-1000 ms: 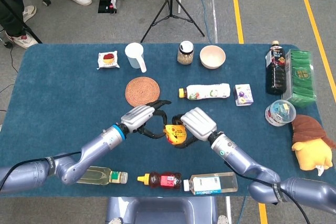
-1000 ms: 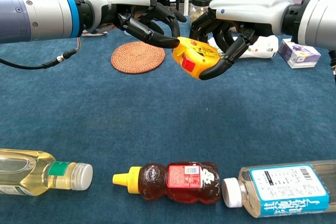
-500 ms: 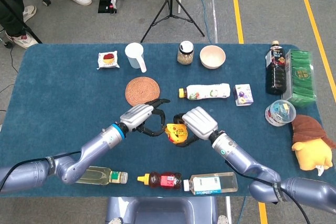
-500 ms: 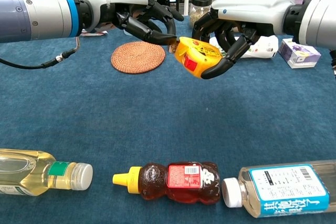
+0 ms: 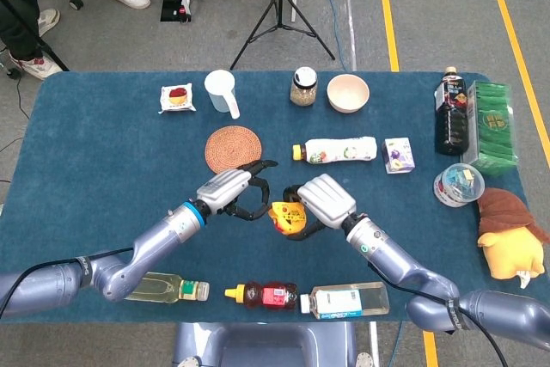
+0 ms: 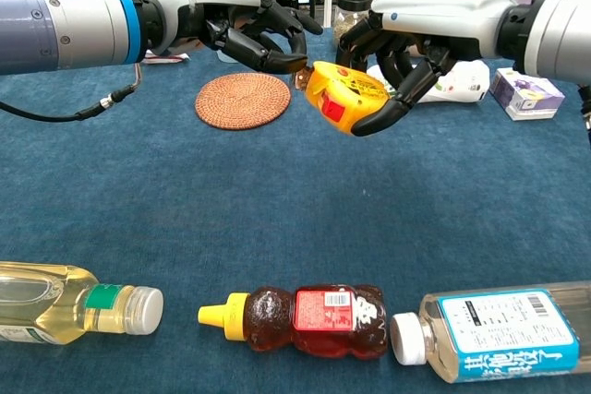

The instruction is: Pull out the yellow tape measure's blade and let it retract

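The right hand (image 6: 416,39) holds the yellow tape measure (image 6: 343,97) up off the blue table (image 6: 277,200), its dark fingers curled over the top and under the case, much as it did a second ago, though the case now sits a touch higher and tipped a little more. The left hand (image 6: 242,20) has changed most: a second ago one finger reached out long against the case's left edge, and now the fingers are drawn in together, their tips pinching at the small blade tip (image 6: 301,72) right at the case's mouth. In the head view the left hand (image 5: 230,192) and the right hand (image 5: 322,203) meet over the tape measure (image 5: 286,217) near the table's front middle, with no length of blade showing between them yet. Behind the left hand lies the round woven coaster (image 6: 243,100). Along the near edge lie an oil bottle (image 6: 69,304), a bear-shaped honey bottle (image 6: 300,320) and a clear bottle with a blue label (image 6: 494,331).
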Action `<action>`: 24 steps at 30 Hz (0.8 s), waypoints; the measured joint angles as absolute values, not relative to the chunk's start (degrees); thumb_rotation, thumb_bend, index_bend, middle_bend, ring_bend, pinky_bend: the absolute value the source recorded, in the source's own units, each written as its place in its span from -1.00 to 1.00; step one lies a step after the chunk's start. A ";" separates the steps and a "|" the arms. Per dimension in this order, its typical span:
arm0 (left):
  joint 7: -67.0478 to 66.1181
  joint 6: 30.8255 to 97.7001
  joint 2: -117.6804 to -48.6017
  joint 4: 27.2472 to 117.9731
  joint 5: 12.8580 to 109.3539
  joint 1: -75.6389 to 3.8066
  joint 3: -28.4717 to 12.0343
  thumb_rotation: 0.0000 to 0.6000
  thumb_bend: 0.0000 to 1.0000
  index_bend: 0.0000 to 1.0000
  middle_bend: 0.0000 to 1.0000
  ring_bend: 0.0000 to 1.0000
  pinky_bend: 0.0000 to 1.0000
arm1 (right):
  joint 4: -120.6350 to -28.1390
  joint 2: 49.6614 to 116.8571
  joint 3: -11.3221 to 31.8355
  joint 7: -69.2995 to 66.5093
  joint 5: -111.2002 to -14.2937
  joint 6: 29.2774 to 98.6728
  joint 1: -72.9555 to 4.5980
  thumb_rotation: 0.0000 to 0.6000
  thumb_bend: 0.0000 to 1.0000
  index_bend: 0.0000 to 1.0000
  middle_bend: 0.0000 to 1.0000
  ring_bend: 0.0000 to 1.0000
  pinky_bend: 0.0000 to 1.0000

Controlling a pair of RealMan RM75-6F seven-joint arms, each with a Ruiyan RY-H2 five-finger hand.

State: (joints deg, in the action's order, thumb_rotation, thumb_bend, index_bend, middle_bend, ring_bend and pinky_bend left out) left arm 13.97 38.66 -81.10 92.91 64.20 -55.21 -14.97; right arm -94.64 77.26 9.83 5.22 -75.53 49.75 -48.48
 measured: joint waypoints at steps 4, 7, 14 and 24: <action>13.53 38.72 -81.09 92.97 63.83 -55.33 -15.01 0.75 -0.11 0.08 -0.87 -1.00 -0.82 | -94.77 77.27 9.89 5.24 -75.44 49.73 -48.54 0.30 -0.65 0.35 0.41 0.27 0.20; 13.20 38.76 -81.06 93.03 63.67 -55.40 -14.99 0.82 -0.09 0.08 -0.87 -1.00 -0.82 | -94.77 77.28 9.98 5.25 -75.29 49.72 -48.58 0.29 -0.65 0.35 0.41 0.27 0.20; 12.91 38.69 -80.81 93.33 63.27 -55.53 -15.05 0.85 -0.06 0.09 -0.87 -1.00 -0.82 | -94.94 77.23 10.12 5.25 -75.11 49.73 -48.65 0.30 -0.65 0.35 0.41 0.27 0.20; 13.06 38.91 -80.64 93.47 63.30 -55.35 -15.07 0.85 -0.06 0.10 -0.87 -1.00 -0.82 | -94.80 76.75 10.09 5.35 -74.60 49.75 -48.46 0.27 -0.65 0.35 0.41 0.28 0.21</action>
